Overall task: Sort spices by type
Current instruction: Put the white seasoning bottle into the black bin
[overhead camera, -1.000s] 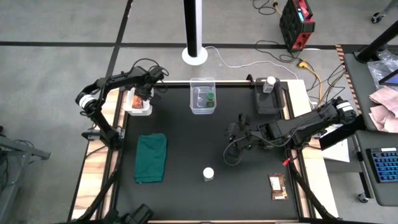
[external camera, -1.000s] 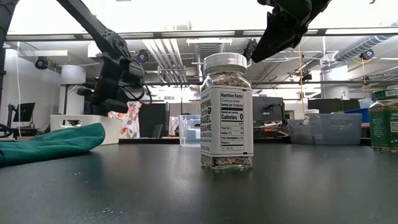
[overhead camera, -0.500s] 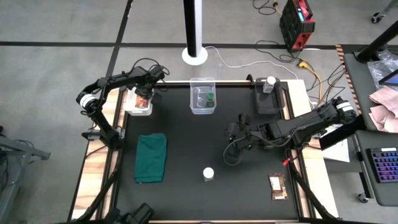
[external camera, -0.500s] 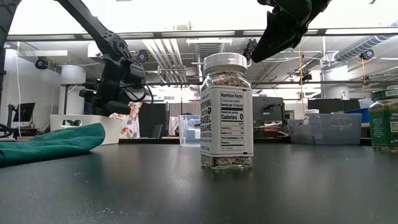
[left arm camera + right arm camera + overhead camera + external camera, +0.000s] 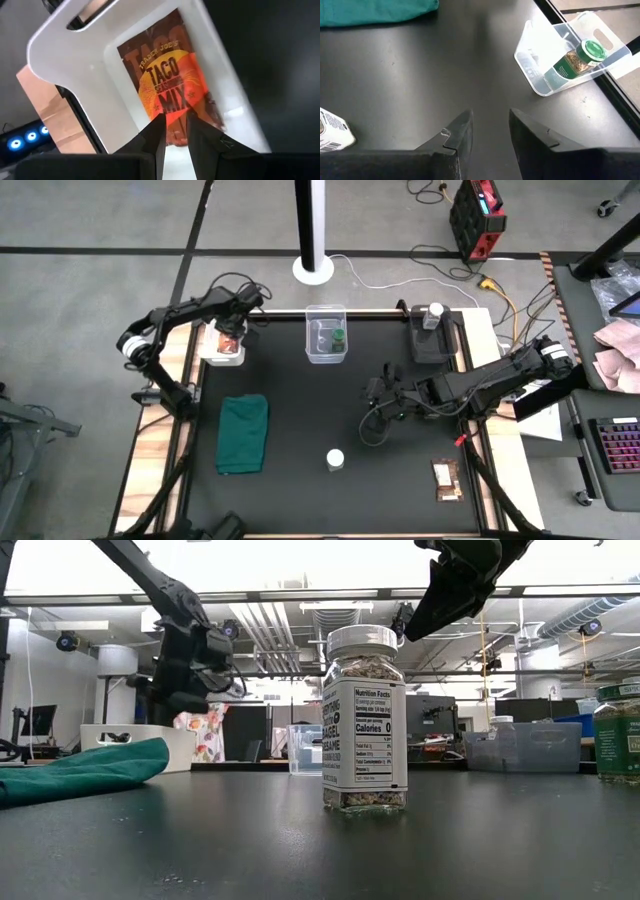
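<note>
So the white tray (image 5: 222,346) at the far left corner of the desk (image 5: 300,420) has a taco seasoning packet (image 5: 172,90) lying flat in it; the left gripper (image 5: 232,332) hangs right over that tray, fingers (image 5: 152,142) nearly together with a thin gap, gripping nothing. Right of the tray, the clear plastic box (image 5: 326,333) holds a green-lidded jar (image 5: 577,58); further right a dark tray (image 5: 432,340) carries a white-lidded jar (image 5: 434,314). Another white-lidded jar (image 5: 365,720) stands alone on the black desk, well toward the near edge from the box; a second packet (image 5: 446,479) lies near the front right corner; a green cloth (image 5: 243,433) sits below the white tray. The right gripper (image 5: 378,392) hovers mid-desk, part open, empty. Behind it all: office ceiling pipes, monitors.
</note>
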